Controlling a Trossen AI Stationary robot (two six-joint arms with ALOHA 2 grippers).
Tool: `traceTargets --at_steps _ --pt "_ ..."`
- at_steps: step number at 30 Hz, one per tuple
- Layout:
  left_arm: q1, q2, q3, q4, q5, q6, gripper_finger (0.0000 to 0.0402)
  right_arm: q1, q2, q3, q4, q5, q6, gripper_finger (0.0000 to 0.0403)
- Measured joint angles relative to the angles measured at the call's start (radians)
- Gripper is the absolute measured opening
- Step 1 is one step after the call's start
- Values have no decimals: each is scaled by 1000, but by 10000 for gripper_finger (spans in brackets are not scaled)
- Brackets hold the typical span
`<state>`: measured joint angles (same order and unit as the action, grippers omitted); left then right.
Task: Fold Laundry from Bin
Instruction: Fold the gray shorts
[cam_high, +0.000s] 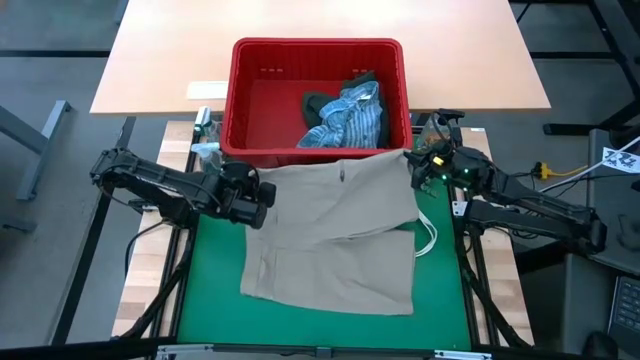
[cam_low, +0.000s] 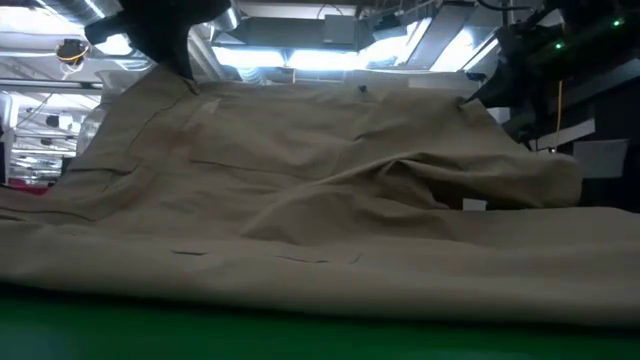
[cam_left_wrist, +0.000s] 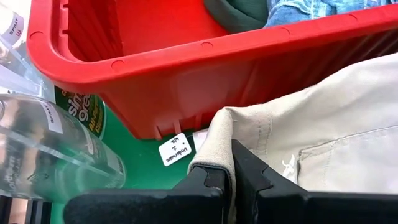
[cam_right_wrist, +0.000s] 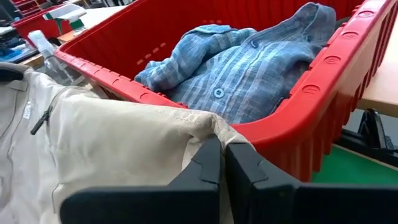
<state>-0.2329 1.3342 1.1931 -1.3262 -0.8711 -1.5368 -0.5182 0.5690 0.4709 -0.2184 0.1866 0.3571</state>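
I have the tan garment (cam_high: 335, 235) out of the bin (cam_high: 240, 100) and hanging over the green mat, unfolded; my left pincer (cam_left_wrist: 230, 167) and right pincer (cam_right_wrist: 222, 155) each pinch a top corner. The striped shirt (cam_right_wrist: 249, 68) and dark green garment (cam_high: 318, 103) wait inside.

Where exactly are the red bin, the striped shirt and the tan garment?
red bin (cam_high: 236, 100): high view, its left wall.
blue-white striped shirt (cam_right_wrist: 249, 68): right wrist view, buttoned front, lying in the bin.
tan garment (cam_high: 330, 240): high view, its middle, hanging from both pincers, its lower part on the green mat.
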Motion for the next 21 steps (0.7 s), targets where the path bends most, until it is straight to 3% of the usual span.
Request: traceTargets --at_steps 10,21 --pt "-69 -9 0 18 -6 2 0 0 -43 127 -264 -42 -121 5" --pt "-219 -9 0 44 -7 2 0 1 -50 131 -378 -328 -87 5"
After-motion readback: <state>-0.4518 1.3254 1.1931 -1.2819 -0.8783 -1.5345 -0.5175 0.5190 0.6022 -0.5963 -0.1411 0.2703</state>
